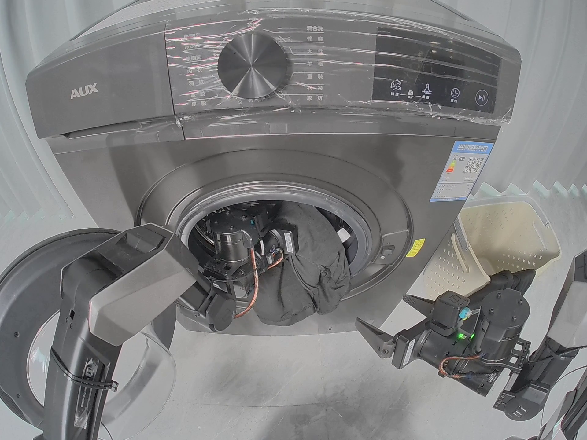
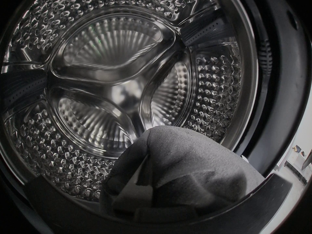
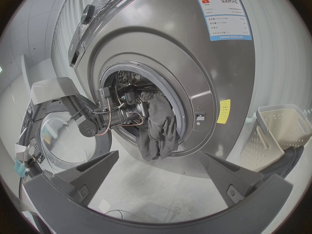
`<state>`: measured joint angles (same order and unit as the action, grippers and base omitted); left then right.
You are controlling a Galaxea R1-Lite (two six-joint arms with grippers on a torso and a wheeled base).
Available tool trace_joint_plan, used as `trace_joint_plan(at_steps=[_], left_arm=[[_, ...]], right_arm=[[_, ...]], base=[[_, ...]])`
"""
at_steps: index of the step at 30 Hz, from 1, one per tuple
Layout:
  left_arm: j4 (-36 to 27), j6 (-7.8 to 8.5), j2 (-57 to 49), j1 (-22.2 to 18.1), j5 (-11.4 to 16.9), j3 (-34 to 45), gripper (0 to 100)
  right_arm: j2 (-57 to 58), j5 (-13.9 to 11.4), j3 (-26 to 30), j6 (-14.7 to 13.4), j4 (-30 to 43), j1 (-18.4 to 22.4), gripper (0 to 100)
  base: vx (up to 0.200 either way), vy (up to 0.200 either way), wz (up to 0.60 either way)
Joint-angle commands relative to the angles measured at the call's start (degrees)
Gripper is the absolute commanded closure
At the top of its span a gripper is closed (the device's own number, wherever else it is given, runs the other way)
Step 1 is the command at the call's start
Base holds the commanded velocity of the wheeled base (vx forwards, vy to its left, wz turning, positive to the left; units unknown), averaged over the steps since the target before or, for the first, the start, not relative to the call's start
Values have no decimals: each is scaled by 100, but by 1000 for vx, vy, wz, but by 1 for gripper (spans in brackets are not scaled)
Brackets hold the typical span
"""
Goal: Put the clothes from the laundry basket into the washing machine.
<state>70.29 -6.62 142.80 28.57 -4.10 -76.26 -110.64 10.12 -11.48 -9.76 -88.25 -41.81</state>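
Loosely, crumpled dark garment (image 1: pixel 312 258) hangs from dimpled steel drum (image 2: pixel 214 91).

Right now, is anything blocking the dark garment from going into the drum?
Nothing visible. The door is swung wide open, and the drum behind the dark garment shows no other item. The garment itself hangs over the opening's lower rim, partly outside.
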Motion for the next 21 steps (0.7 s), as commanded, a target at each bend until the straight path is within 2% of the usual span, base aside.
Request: trace_joint_plan(at_steps=[1,4,8,11,14,18,21], left_arm=[[-305,3,345,-45,-12,-662,100],[-472,12,477,-98,-47,-1040,100],[-815,170,661,-159,-188,-1699,100],[-1053,187,740,-186,-232,-2024,100],[-1369,196,872,-247,-417,-2507,100],[-1474,196,872,-247,-575,-2595,100],[-1448,179,872,-256,-584,-2586,100]], right_arm=[[-10,-1,-3,1,1,-2,0],[-10,-1,-3,1,1,-2,0],[-19,-1,6,1,1,-2,0],[-19,-1,6,1,1,-2,0],[-10,-1,6,1,1,-2,0],[-10,-1,6,1,1,-2,0],[-10,-10,6,1,1,-2,0]], base=[[0,0,0],[0,0,0],[0,0,0],[0,0,0],[0,0,0],[0,0,0],[0,0,0]])
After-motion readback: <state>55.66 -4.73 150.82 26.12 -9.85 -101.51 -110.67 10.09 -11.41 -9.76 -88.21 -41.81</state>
